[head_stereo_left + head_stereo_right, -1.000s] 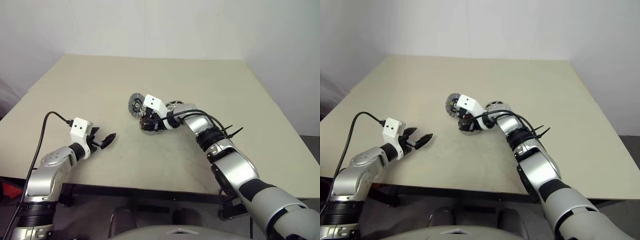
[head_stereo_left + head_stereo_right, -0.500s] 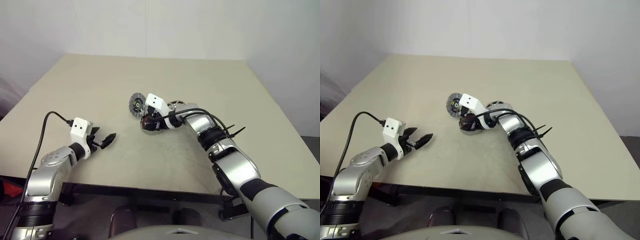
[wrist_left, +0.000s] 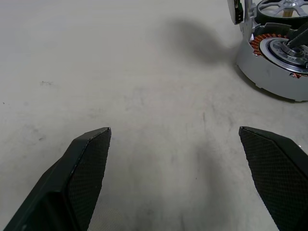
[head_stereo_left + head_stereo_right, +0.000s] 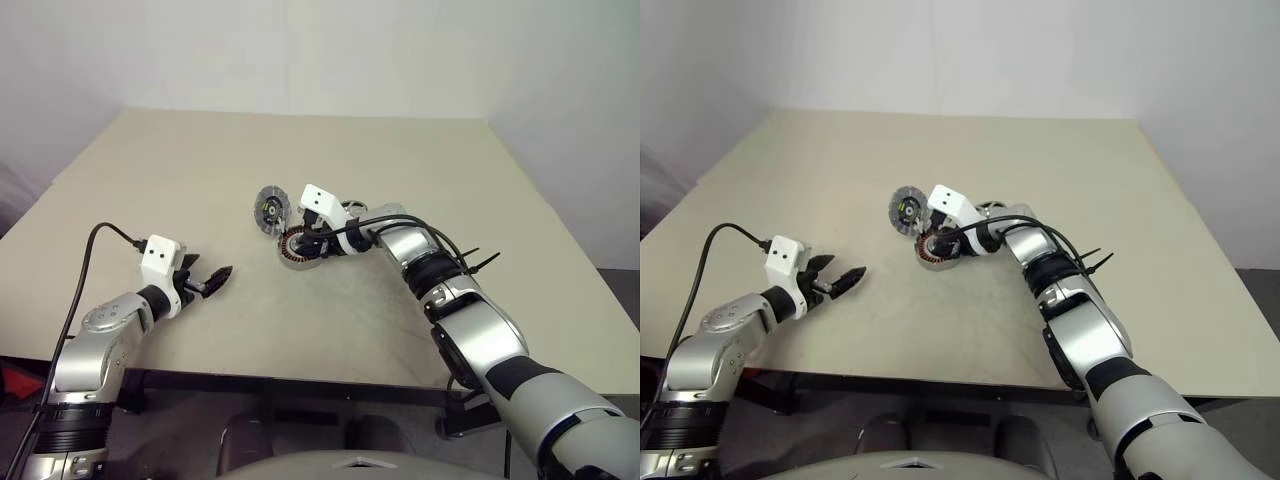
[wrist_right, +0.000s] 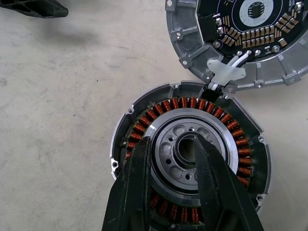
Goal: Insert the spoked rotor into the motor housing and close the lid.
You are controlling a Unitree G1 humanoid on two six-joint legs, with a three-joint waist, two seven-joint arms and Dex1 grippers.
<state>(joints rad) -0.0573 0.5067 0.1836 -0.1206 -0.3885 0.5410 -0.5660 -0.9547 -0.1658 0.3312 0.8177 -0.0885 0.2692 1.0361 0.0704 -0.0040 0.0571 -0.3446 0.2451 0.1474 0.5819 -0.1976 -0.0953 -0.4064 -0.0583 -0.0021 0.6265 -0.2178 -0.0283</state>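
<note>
The motor housing (image 5: 144, 120), a silver cup with copper windings, lies mid-table. My right gripper (image 5: 171, 142) reaches into it from the right. One fingertip sits in the centre bore and the other at the outer edge of the metal centre, so it is shut on that ring. The lid (image 4: 269, 208) stands tilted at the housing's far left, joined to it by short white wires (image 5: 231, 60). The spoked rotor (image 4: 349, 209) lies flat just behind my right wrist. My left gripper (image 4: 212, 282) hovers open over bare table at the near left, well away from the parts.
The beige table (image 4: 180, 170) extends wide around the parts, with its front edge close below my left arm. A black cable (image 4: 95, 240) trails off the left wrist. White walls stand behind the table.
My right wrist has edged slightly to the right, so more of the housing's winding ring shows. The left arm has kept still.
</note>
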